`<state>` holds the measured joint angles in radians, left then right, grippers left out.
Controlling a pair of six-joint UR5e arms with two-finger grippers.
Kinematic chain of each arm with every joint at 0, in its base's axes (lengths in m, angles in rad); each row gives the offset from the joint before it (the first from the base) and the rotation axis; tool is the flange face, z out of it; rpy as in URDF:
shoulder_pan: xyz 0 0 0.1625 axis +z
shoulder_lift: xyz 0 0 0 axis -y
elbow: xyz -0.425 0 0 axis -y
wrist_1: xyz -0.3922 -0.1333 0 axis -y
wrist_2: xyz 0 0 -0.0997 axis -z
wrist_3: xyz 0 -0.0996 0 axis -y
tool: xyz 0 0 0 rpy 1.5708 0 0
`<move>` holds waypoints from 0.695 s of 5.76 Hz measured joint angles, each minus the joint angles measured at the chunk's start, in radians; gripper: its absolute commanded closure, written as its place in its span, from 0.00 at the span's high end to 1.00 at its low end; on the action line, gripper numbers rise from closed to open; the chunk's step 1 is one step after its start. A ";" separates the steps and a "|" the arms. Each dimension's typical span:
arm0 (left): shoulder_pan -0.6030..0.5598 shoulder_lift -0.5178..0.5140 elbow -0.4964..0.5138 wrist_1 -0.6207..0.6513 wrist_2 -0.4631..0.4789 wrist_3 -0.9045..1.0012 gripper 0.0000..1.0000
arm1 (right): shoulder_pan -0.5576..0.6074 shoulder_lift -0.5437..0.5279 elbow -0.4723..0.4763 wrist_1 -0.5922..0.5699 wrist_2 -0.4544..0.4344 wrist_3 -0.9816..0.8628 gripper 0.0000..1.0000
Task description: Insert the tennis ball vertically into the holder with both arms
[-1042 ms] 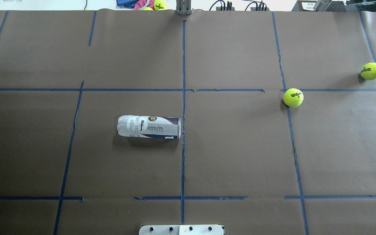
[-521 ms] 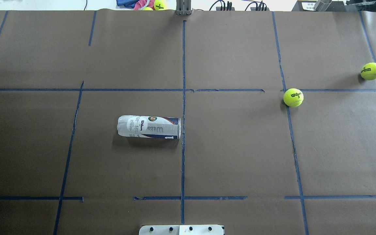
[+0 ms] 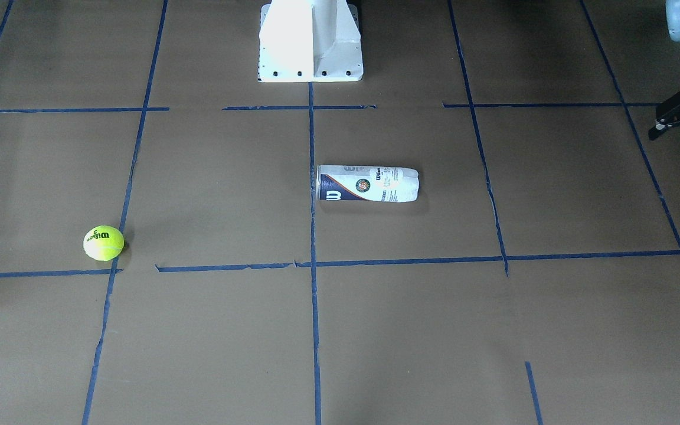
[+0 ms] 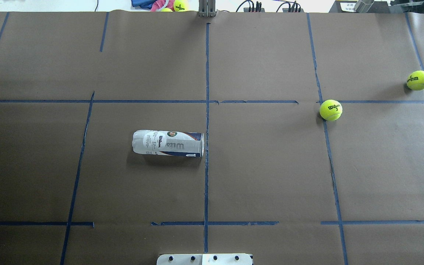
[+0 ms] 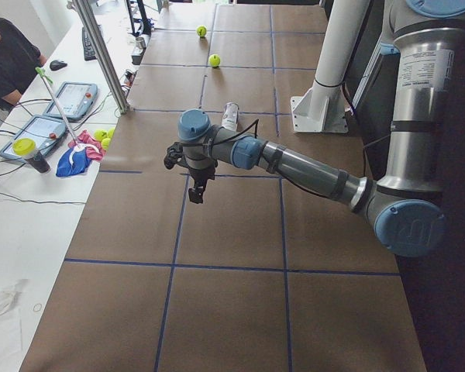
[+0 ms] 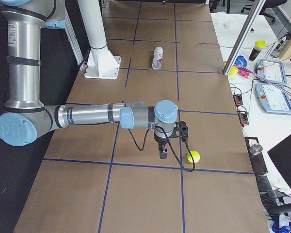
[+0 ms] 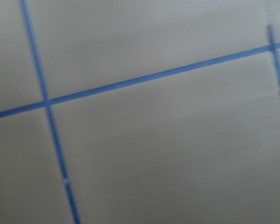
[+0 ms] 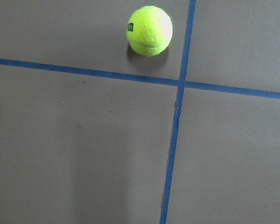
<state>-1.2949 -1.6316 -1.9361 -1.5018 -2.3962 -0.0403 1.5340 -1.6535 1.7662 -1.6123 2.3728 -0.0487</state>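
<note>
Reaching; nothing held.
My right gripper (image 6: 163, 155), spread or pressed I cannot tell, hangs near the fuzzy yellow-green tennis ball (image 6: 193, 156) by the worktop's right edge; the clear plastic cylindrical holder (image 4: 168, 143) lies sideways mid-worktop. Next: descend, grasp ball.

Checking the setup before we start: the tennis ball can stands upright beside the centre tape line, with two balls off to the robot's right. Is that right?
No. The can lies on its side, not upright; the overhead view shows it. The rest holds: it is beside the centre tape line, with one ball and a second ball off to the robot's right.
</note>
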 measured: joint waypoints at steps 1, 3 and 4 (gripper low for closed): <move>0.062 -0.080 -0.017 -0.001 0.002 -0.005 0.99 | 0.000 -0.001 0.002 0.004 0.003 -0.001 1.00; 0.220 -0.256 -0.027 0.000 0.078 -0.037 1.00 | -0.007 0.005 -0.001 0.005 0.004 -0.002 1.00; 0.336 -0.340 -0.026 0.001 0.171 -0.051 1.00 | -0.008 0.004 -0.004 0.005 0.003 -0.003 1.00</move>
<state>-0.9592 -1.9718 -1.9625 -1.5006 -2.2247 -0.0913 1.5256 -1.6496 1.7624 -1.6075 2.3758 -0.0519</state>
